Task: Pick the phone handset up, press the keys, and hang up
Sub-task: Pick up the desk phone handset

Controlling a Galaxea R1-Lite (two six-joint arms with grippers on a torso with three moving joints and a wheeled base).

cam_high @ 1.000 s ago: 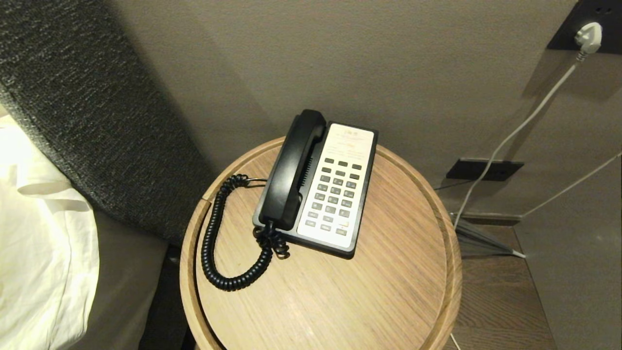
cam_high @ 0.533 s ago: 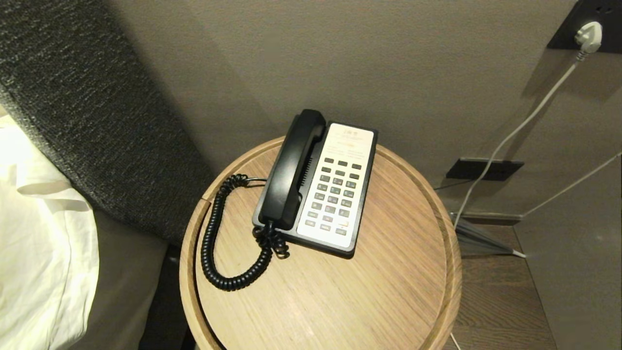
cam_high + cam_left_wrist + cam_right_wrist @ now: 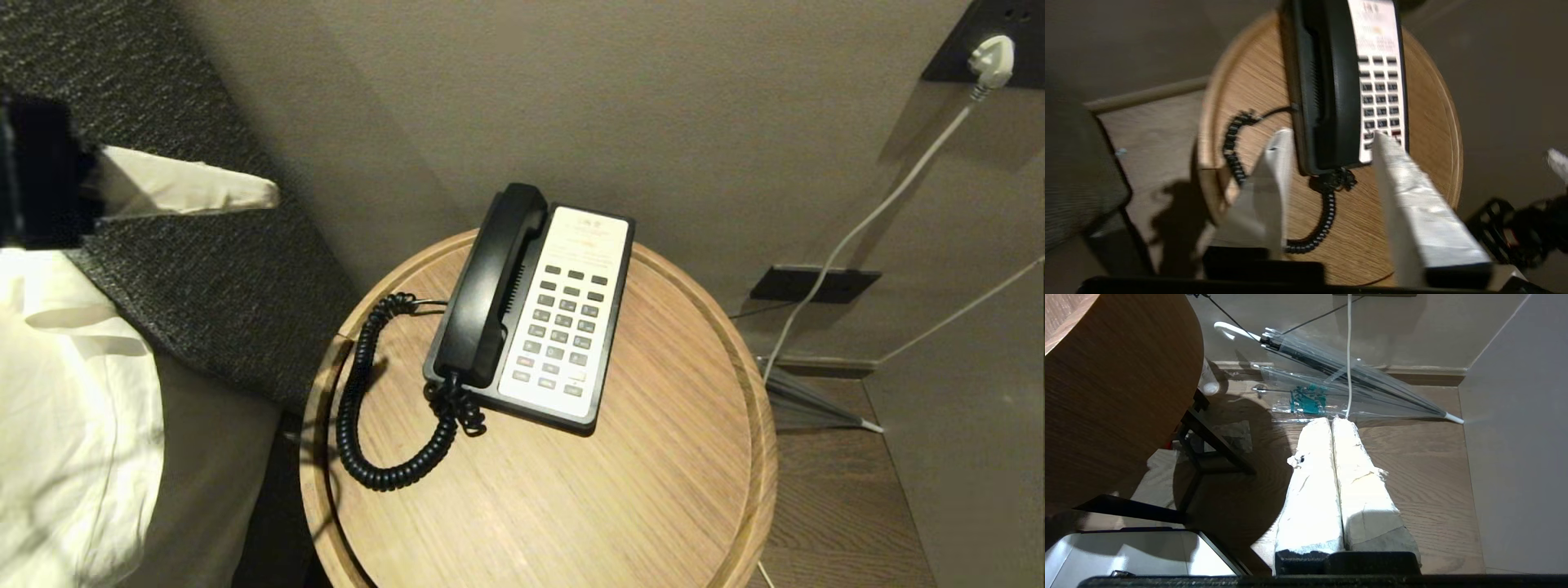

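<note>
Our left gripper (image 3: 1331,136), fingers spread and empty, hangs well to the left of the phone handset (image 3: 490,286) cradled on its base (image 3: 571,327); our right gripper (image 3: 1333,420) stays clenched, floorward.

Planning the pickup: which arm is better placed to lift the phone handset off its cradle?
Left. The left gripper is raised with jaws apart, aimed at the phone handset on the phone's left side. The right gripper hangs shut beside the table, pointing at the floor.

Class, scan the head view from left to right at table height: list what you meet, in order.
Pillow → coiled cord → handset → keypad → bare tabletop → umbrella.
</note>
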